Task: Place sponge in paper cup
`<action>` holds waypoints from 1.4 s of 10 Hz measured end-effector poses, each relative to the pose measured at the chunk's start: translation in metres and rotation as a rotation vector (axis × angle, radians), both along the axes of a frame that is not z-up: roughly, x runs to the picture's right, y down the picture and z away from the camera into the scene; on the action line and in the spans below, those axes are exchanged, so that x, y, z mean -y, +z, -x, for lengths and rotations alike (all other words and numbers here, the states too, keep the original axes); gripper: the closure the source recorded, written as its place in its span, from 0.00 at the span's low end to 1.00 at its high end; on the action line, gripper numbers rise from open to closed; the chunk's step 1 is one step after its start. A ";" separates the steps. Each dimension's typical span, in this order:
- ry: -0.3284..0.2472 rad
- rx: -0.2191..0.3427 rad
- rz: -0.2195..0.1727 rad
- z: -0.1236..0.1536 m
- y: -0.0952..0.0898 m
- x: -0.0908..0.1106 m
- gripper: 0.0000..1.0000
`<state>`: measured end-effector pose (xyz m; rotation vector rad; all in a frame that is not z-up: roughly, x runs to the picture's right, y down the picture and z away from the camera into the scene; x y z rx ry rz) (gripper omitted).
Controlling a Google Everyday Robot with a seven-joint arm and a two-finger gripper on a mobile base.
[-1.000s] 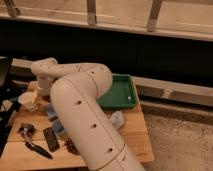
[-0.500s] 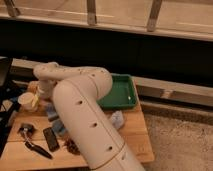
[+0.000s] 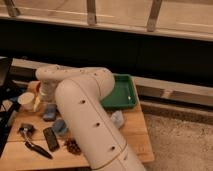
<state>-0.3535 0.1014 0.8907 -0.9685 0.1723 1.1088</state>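
While the gripper (image 3: pixel 43 97) is held just above the sponge (image 3: pixel 49 112), beside the paper cup (image 3: pixel 26 100), its jaws' state cannot be told; the wooden counter (image 3: pixel 136 134) is backed by a dark wall (image 3: pixel 150 55).

A wooden worktop (image 3: pixel 135 131) stands on a speckled grey floor (image 3: pixel 181 141) before a dark low wall (image 3: pixel 150 55), above which pale window panes (image 3: pixel 120 11) sit between upright metal posts (image 3: pixel 91 12), in dim warm light.

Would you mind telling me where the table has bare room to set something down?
Bare wood at the table right front corner, below the pale cloth. Crowded at left: the hand hangs by paper cup and sponge.
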 end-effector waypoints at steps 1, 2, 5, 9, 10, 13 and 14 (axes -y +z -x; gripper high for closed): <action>0.000 0.000 -0.002 0.001 -0.001 -0.001 0.42; 0.002 0.004 -0.005 0.003 -0.003 -0.002 0.52; 0.015 0.012 -0.012 0.005 -0.007 -0.002 0.83; 0.034 0.019 -0.020 0.003 -0.016 -0.001 1.00; 0.071 0.034 -0.029 -0.001 -0.022 0.005 1.00; 0.157 0.044 -0.072 -0.016 -0.048 0.032 1.00; 0.191 0.040 -0.101 -0.021 -0.060 0.043 1.00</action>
